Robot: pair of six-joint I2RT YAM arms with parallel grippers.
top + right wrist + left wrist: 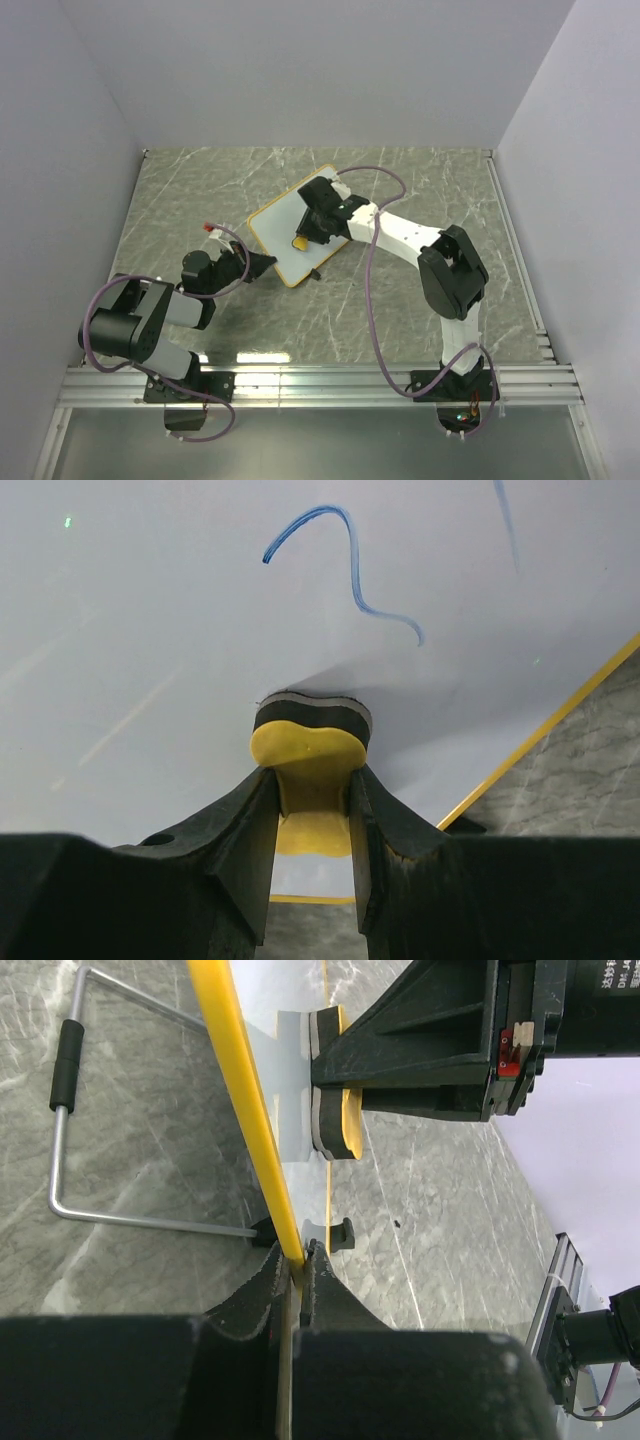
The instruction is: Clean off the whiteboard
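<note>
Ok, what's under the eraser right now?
The eraser has its felt pad against bare white board; blue strokes lie beyond it. Any ink directly beneath the pad is hidden.

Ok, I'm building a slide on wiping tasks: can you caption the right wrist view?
Right gripper holds a yellow eraser on the whiteboard, just below a blue marker stroke.

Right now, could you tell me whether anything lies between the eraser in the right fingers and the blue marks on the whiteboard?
Nothing visible does. The eraser in the right fingers meets the whiteboard, with only bare white surface between it and the blue stroke. The left fingers clamp the frame, well aside.
</note>
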